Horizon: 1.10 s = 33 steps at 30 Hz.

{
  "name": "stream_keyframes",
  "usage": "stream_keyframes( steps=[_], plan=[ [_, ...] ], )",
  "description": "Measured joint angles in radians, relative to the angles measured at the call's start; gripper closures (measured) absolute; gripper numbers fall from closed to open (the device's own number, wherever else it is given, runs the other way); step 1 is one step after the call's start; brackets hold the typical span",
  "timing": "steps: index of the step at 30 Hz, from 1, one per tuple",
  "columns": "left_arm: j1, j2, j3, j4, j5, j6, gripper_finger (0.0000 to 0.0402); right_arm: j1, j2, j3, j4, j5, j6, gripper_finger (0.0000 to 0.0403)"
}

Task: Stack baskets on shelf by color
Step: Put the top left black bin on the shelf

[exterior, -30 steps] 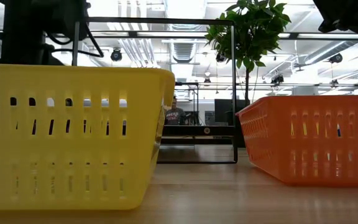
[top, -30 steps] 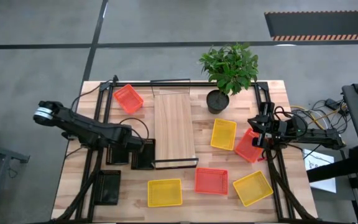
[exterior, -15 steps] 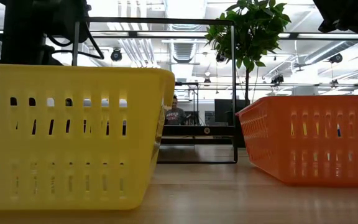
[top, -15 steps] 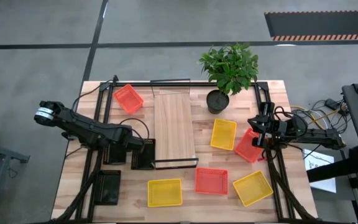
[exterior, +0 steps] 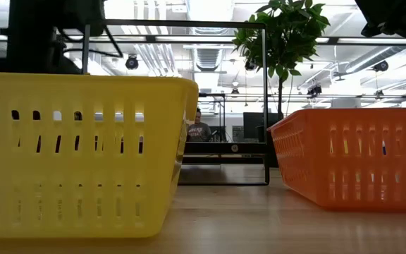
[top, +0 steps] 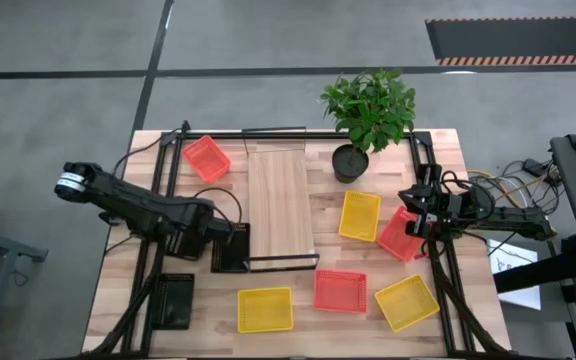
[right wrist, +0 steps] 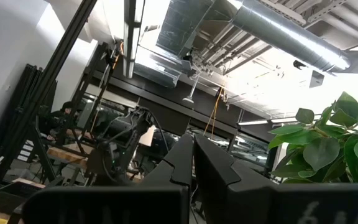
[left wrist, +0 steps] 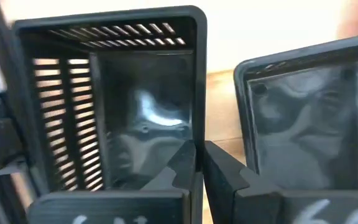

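Red baskets [top: 207, 158], [top: 400, 235], [top: 340, 290] and yellow baskets [top: 359, 215], [top: 265, 309], [top: 406, 302] lie flat on the table around the light-wood shelf [top: 280, 205]. Two black baskets sit side by side left of the shelf's near end: one [left wrist: 104, 106] under my left gripper [top: 206, 238], the other [top: 230, 248] beside it. A third black basket [top: 175, 300] lies nearer the front. My left gripper [left wrist: 199, 171] is shut on the first black basket. My right gripper [top: 413, 222] hovers shut and empty by the right red basket, its fingers [right wrist: 185, 155] pointing up into the room. My left gripper pinches the side wall [left wrist: 194, 134] of the black basket, the wall that faces the neighbouring black basket [left wrist: 309, 118]. One finger is inside the basket and one outside, coming from above. Whether the basket is off the table, I cannot tell.
A potted plant [top: 350, 162] stands at the shelf's far right. The shelf's thin black frame [exterior: 265, 106] rises behind the front yellow basket [exterior: 83, 155] and red basket [exterior: 351, 155]. Black metal rails run along both table sides. A person sits far off in the room.
My left arm has shifted slightly over the black baskets, and the left one of the pair has shifted a little to the left and tilted. The other baskets and my right arm have kept still.
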<state>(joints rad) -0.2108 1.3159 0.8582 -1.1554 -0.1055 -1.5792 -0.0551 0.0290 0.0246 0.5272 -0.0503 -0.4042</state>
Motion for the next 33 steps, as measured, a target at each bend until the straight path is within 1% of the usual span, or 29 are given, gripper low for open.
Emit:
stream_keyframes(
  steps=[4,6,9,12,15,18,21,27,31,33],
  plan=[
    [-0.002,0.000,0.093,-0.117,-0.013,0.047,0.0400,0.000,0.000,0.000,0.000,0.000,0.000,0.0394],
    [-0.002,0.000,0.143,-0.181,-0.049,0.077,0.0401,0.000,0.000,0.000,0.000,0.000,0.000,0.0394],
    [-0.001,0.000,0.231,-0.233,-0.121,0.148,0.0401,0.000,0.000,0.000,0.000,0.000,0.000,0.0394],
    [-0.001,0.011,0.324,-0.242,-0.215,0.266,0.0401,0.000,0.000,0.000,0.000,0.000,0.000,0.0394],
    [0.007,0.052,0.420,-0.242,-0.312,0.391,0.0401,0.000,0.000,0.000,0.000,0.000,0.000,0.0394],
    [0.027,0.119,0.520,-0.241,-0.368,0.544,0.0401,0.000,0.000,0.000,0.001,0.000,0.001,0.0394],
    [0.059,0.209,0.622,-0.241,-0.375,0.735,0.0401,0.000,0.000,0.000,0.001,0.000,0.002,0.0394],
    [0.136,0.375,0.794,-0.240,-0.373,1.181,0.0401,0.000,0.000,0.000,0.000,0.000,0.003,0.0394],
    [0.203,0.438,0.869,-0.233,-0.357,1.394,0.0402,0.000,0.000,0.000,-0.001,0.000,0.003,0.0394],
    [0.241,0.449,0.880,-0.206,-0.323,1.489,0.0402,0.000,0.000,0.000,-0.001,0.000,0.003,0.0394]
  ],
)
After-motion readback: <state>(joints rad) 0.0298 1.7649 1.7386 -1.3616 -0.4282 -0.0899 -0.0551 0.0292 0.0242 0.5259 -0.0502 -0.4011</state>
